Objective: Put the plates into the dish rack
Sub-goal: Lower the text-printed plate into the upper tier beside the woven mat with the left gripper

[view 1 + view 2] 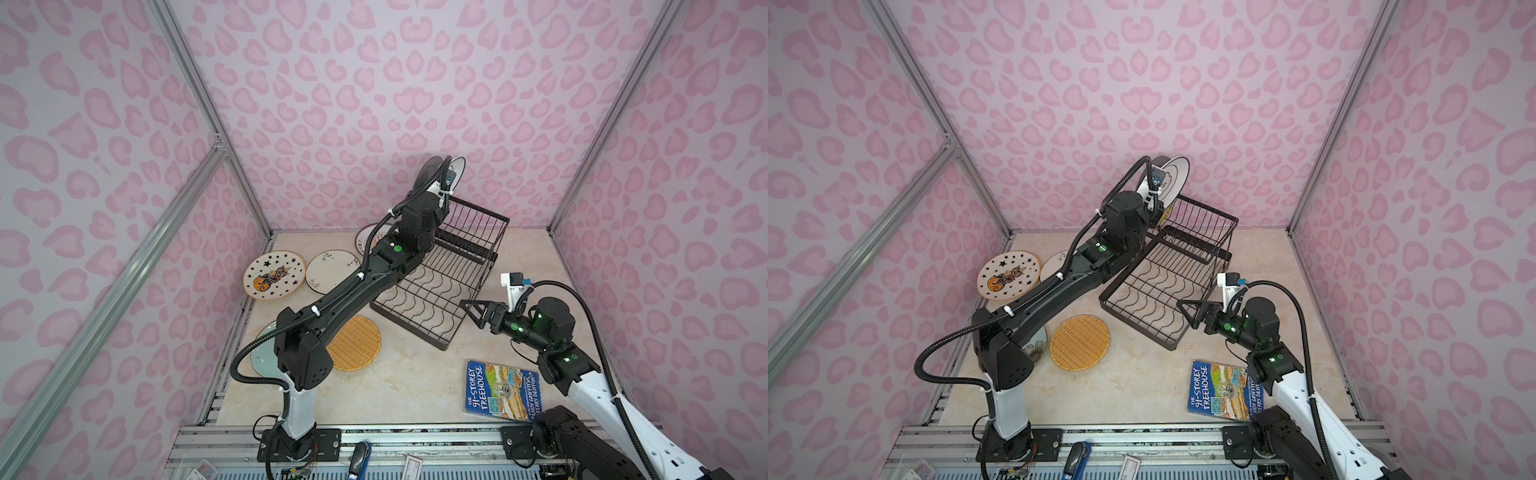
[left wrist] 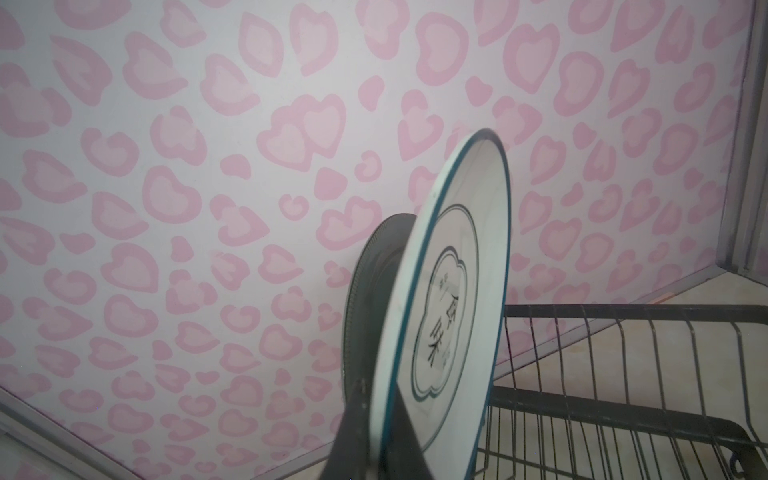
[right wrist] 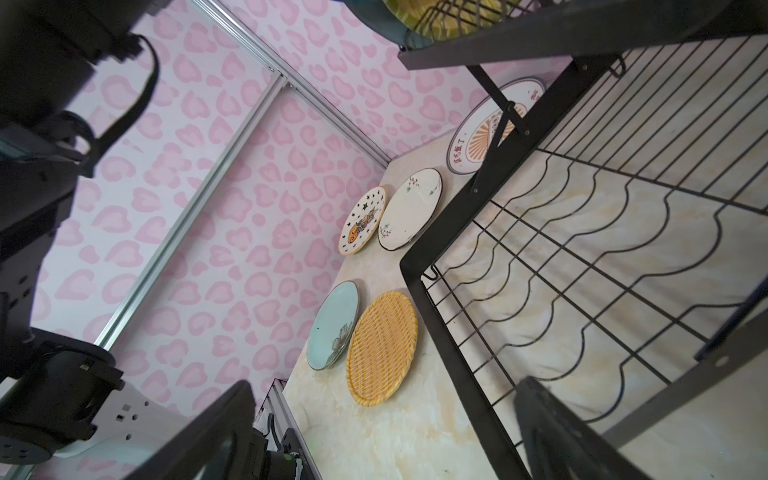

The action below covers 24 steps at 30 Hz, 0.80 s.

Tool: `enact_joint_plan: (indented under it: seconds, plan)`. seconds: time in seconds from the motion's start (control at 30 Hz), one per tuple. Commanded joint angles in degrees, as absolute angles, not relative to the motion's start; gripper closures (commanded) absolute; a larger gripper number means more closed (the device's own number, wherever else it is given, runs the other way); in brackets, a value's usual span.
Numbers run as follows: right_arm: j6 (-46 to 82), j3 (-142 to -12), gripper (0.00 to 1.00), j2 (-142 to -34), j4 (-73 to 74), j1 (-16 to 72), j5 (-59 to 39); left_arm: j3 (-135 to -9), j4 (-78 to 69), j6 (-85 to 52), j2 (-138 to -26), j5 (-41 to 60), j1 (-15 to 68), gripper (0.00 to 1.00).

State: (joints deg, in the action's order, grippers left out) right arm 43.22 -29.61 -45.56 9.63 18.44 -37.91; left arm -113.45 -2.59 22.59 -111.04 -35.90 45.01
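Observation:
My left gripper (image 2: 378, 386) is shut on the rim of a white ring-design plate (image 2: 457, 266), holding it upright over the raised basket of the black dish rack (image 1: 407, 328). Just behind it stands a teal-grey plate (image 2: 374, 291), and a yellow woven plate (image 3: 415, 12) sits in that basket. My right gripper (image 1: 471, 311) is open and empty over the flat tray's near corner. Left of the rack, flat on the table, lie the star plate (image 1: 274, 274), sprig plate (image 1: 330, 270), sunburst plate (image 1: 368, 239), pale green plate (image 1: 264, 357) and orange woven plate (image 1: 357, 343).
A blue paperback book (image 1: 500, 392) lies at the front right of the table, near my right arm's base. Pink patterned walls close in the back and both sides. My left arm stretches over the plates on the table.

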Motion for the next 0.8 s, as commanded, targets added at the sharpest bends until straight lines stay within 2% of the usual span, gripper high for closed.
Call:
enact_joint_plan:
  seconds: [0.0,0.77]
  plan:
    - [41.3,-30.5,0.03,-43.5,10.1,18.5,-37.6,-114.5,-7.9,23.8,-112.2,-36.8,45.0,0.96]
    - [37.2,-33.2,0.03,-38.9,3.9,18.6,-36.9,-117.5,-7.8,23.6,-118.6,-41.0,44.3,0.96]
